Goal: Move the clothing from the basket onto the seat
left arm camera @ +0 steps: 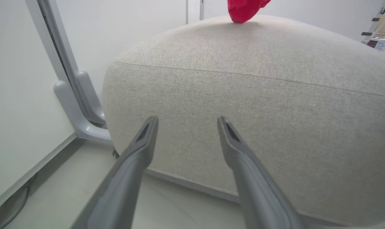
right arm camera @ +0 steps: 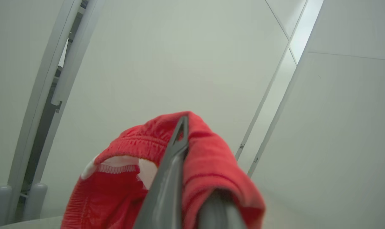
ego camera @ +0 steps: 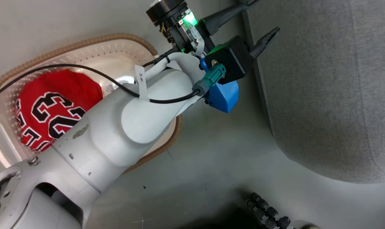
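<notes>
Our left claw (left arm camera: 187,122) stands wide, just beside the seat (left arm camera: 259,95). Our right claw (right arm camera: 183,127) is clamped on a red garment (right arm camera: 218,165) over the seat's top, while the jersey (ego camera: 52,108) lies in the basket (ego camera: 100,39) near the seat.

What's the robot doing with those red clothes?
It's moving laundry. Its right gripper is shut on a red mesh sports garment with white trim, dangling it at the top of the big grey fabric cushion seat. Its left gripper is open and holds nothing, low beside the seat. A red jersey with a black 23 lies in the cream perforated plastic basket with a brown rim.
</notes>
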Available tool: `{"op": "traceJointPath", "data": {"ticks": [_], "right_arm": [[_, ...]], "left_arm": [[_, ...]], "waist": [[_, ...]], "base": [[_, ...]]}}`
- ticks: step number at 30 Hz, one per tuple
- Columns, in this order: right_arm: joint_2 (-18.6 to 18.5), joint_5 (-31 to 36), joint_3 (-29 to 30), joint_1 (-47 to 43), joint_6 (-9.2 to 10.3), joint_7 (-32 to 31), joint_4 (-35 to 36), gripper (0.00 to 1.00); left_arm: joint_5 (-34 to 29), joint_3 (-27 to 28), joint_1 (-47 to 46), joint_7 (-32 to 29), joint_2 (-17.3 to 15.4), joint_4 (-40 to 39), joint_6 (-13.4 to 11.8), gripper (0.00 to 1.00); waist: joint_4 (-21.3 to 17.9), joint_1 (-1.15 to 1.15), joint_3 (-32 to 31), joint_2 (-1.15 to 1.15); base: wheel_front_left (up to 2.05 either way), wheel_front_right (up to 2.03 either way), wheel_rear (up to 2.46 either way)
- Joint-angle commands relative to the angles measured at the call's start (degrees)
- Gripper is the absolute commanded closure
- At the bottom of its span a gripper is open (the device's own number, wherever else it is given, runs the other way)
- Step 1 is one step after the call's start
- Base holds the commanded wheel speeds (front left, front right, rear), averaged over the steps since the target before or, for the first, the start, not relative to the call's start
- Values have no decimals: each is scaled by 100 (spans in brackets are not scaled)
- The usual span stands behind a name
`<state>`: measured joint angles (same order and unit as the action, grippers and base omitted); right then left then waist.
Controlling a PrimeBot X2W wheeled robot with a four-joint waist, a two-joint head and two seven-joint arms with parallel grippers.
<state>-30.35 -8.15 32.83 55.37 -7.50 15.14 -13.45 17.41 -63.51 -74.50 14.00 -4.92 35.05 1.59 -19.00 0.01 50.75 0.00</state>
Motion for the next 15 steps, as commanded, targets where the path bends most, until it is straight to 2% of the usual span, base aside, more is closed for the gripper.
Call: {"op": "traceJointPath", "data": {"ticks": [1,6,15], "right_arm": [[31,-10,9,86,2,3,-120,100],[376,55,-5,-71,3,3,-606,100],[1061,58,-100,-568,3,3,-1072,100]], "left_arm": [[-47,-18,-96,-26,-46,-35,-24,0],[-77,-79,-147,-44,-86,-105,-22,0],[-13,-124,-174,-15,-49,-166,-36,0]], "waist": [[-9,-1,289,0],[-13,-1,441,0],[95,-1,405,0]], "base": [[0,0,0],[0,0,0],[0,0,0]]}}
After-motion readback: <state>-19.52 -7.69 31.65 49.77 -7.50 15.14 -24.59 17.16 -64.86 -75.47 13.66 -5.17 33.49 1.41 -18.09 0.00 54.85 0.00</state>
